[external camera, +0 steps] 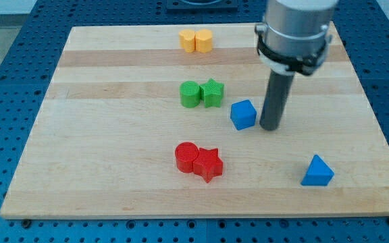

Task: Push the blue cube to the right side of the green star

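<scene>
Resting on the board [80, 202], my tip [270, 127] stands just to the view's right of the blue cube [244, 114]; whether it touches the cube I cannot tell. It is a plain rod, with nothing to spread or pinch, and it holds nothing.

Taking the blue cube as landmark, from near to far: a blue pyramid [317, 171] lies nearer the view's bottom and well to the right. A red cylinder [186, 156] and red star [209, 163], touching each other, lie below and to the left. The green star [212, 92] sits just up and left of the cube, close but apart, with a green cylinder [190, 94] touching its far left side. Two yellow blocks [196, 40], pressed together, lie well beyond, near the view's top.

The cube seems nearly placed, already right of the star though slightly low. A short nudge toward the view's top would likely finish it, which calls for bringing my tip round below the cube first.

No writing or brand is visible.
</scene>
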